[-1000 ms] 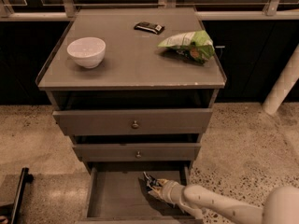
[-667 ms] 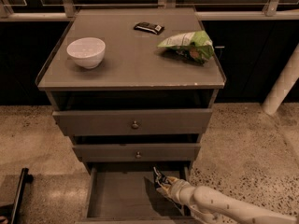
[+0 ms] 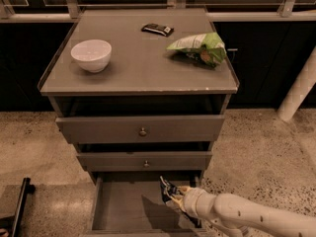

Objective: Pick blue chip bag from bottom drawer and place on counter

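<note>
The bottom drawer (image 3: pixel 121 209) is pulled open, a plain grey box below two knobbed drawers. My gripper (image 3: pixel 174 193) reaches in from the lower right, over the drawer's right rear part. It is shut on the small dark blue chip bag (image 3: pixel 166 186), which sticks up from the fingers, lifted off the drawer floor. The grey counter (image 3: pixel 143 65) tops the cabinet, above the gripper.
On the counter stand a white bowl (image 3: pixel 91 55) at left, a green-and-white chip bag (image 3: pixel 200 47) at right and a small black bar wrapper (image 3: pixel 157 29) at the back. A white pillar (image 3: pixel 298 90) stands right of the cabinet. A black bar (image 3: pixel 19 201) lies on the floor left.
My gripper has shifted slightly right and well up from the bottom drawer, with the blue chip bag in it. Nothing on the counter has moved.
</note>
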`<state>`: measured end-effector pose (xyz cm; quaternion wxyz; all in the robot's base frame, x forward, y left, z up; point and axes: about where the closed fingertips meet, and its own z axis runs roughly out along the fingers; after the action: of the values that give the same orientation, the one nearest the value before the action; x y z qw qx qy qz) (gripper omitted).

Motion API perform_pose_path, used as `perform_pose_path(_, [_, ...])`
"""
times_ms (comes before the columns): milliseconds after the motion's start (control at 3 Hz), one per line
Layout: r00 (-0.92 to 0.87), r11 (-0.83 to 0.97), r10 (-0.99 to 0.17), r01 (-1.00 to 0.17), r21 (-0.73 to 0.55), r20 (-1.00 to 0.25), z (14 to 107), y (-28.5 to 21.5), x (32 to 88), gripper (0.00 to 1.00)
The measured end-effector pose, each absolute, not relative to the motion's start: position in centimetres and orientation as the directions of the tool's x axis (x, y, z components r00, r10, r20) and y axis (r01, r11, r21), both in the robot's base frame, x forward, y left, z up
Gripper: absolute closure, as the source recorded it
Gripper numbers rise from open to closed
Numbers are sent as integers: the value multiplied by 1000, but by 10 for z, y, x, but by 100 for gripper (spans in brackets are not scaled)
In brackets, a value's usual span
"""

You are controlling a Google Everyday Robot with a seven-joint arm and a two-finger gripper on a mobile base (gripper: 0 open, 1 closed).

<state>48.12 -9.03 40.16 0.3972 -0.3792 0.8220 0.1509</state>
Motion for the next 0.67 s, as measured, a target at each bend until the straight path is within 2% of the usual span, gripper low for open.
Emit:
perform_pose_path(333, [-348, 646, -542, -754, -115, -765, 433, -97, 491, 100])
perform_pose_path(667, [-348, 647, -542, -754, -115, -765, 433, -97, 492, 100])
